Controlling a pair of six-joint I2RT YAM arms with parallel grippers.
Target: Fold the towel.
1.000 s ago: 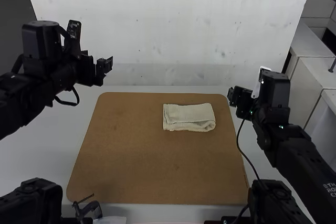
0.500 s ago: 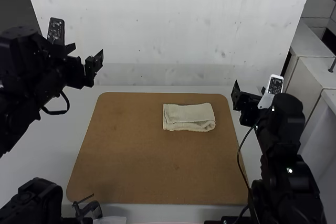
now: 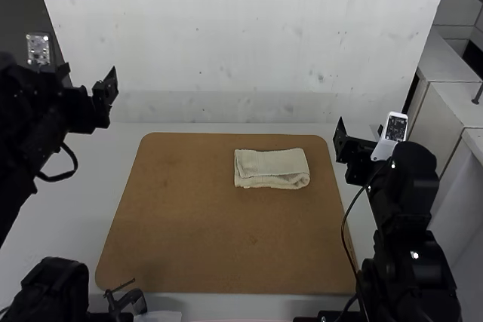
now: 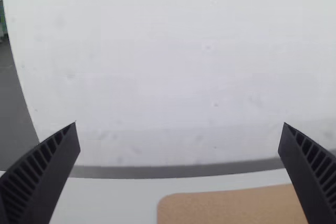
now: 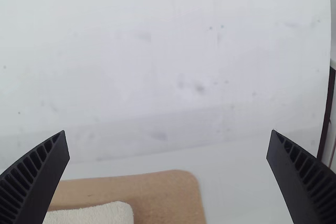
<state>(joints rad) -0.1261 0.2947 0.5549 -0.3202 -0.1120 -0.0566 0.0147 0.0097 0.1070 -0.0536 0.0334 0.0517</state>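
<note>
Cream cloth towel (image 3: 272, 165), high view: folded into a compact rect., layered edges on its near side; lies flat on the board, far part, right of ctr., clear of both my pincers.
Brown board (image 3: 211, 239), high view: flat, w/ rounded corners, on the white tabletop (image 3: 72, 213).
Left pincer (image 3: 90, 77), high view: black, tapered, in the air off the board's far left corner, well apart from the towel; fingers parted, nothing btwn.
Right pincer (image 3: 360, 132), high view: black too, raised nr. the board's far right corner, closer to the towel than my left one; released, no cloth in it.
Black cable (image 3: 343, 224), high view: loops down beside my right arm (image 3: 411, 239).
Left pincer (image 4: 179, 124), left wrist view: my ribbed fingers spread wide, gap unfilled; a rounded corner of the board shows past them, plus the pale wall panel (image 4: 168, 66) w/ a few dark specks.
Right pincer (image 5: 168, 132), right wrist view: ribbed fingers wide apart, holding nil; towel's fuzzy edge in sight, resting on the board nr. its rounded corner, not touched by me.
</note>
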